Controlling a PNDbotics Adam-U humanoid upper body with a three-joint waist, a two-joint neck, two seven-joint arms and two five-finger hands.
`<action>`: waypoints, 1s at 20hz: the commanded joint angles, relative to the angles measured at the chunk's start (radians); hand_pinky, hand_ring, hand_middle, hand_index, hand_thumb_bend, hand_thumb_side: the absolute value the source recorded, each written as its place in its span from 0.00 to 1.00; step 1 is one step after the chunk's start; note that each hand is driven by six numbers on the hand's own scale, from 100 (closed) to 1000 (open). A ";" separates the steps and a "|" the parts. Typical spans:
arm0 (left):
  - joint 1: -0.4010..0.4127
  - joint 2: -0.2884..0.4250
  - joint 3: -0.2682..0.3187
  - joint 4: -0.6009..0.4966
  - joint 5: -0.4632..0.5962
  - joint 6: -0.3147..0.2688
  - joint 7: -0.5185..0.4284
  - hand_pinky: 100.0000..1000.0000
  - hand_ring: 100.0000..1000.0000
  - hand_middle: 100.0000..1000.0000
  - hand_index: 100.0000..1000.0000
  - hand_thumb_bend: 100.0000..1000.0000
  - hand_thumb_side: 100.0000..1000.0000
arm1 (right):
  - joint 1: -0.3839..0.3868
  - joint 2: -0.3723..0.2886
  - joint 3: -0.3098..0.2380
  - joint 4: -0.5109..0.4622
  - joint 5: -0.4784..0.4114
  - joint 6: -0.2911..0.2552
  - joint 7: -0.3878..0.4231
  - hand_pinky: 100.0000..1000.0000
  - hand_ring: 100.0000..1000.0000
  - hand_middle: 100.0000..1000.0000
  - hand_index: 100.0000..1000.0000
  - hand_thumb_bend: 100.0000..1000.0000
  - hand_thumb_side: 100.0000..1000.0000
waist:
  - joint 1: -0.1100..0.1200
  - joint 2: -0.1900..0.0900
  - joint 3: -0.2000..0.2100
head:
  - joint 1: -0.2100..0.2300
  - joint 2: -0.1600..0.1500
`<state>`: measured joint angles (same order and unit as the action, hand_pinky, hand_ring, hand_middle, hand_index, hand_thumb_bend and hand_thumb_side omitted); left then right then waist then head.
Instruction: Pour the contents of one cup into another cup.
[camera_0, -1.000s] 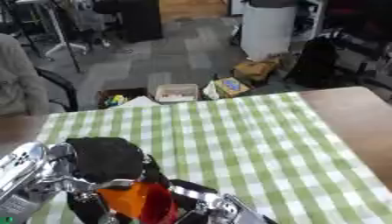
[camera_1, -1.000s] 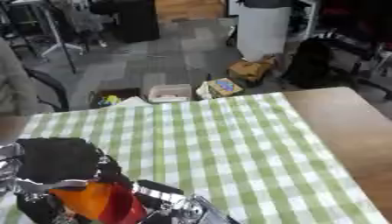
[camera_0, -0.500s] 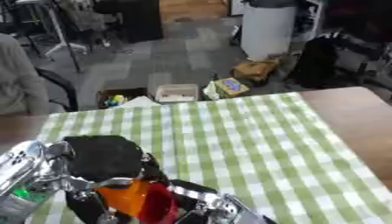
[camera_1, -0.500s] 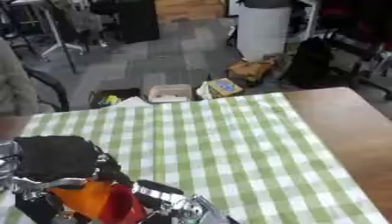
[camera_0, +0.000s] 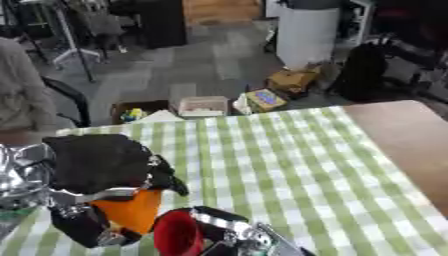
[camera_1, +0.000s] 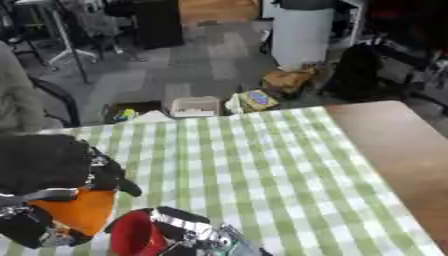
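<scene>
Mostly matte black on the left hand (camera_0: 96, 162), with a big boxy black back-of-hand shell, slightly rounded at the corners. Shiny silver metal at the wrist side, kinda crumpled-looking with all the reflections, sitting at the far left edge. Silver band running across under the black shell, plus black finger segments (camera_0: 80, 229) lower down with small silver bits at the joints. One short black nub poking out on the side. Right hand (camera_1: 188, 231) similar deal: black plates on top, chrome-looking silver pieces underneath, glossy highlights all over. No visible cables, screws or markings, too blurry to pick out anything finer.
</scene>
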<state>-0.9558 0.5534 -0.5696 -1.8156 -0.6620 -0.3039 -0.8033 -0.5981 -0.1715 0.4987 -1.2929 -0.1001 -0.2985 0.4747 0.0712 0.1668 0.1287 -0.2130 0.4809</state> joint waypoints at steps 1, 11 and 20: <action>-0.018 0.017 0.002 -0.006 0.009 -0.045 -0.056 0.20 0.24 0.52 0.87 0.22 0.00 | -0.016 0.000 -0.008 -0.012 -0.009 0.001 -0.002 0.38 0.55 0.20 0.82 0.00 0.00 | -0.002 -0.018 0.000 | -0.001 -0.013; 0.000 -0.041 -0.073 0.099 -0.005 -0.093 -0.094 0.20 0.24 0.52 0.87 0.19 0.01 | -0.016 0.003 -0.007 -0.014 -0.013 0.004 -0.001 0.38 0.55 0.20 0.82 0.00 0.00 | -0.003 -0.015 -0.006 | 0.001 -0.008; 0.003 -0.051 -0.082 0.123 -0.015 -0.113 -0.086 0.20 0.24 0.52 0.87 0.19 0.01 | -0.017 0.003 -0.007 -0.015 -0.013 0.004 -0.001 0.37 0.55 0.20 0.82 0.00 0.00 | -0.001 -0.015 -0.007 | 0.000 -0.010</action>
<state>-0.9400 0.4905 -0.6593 -1.6867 -0.6708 -0.3145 -0.7926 -0.5981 -0.1707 0.4987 -1.2929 -0.1064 -0.2951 0.4746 0.0712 0.1669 0.1214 -0.2128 0.4811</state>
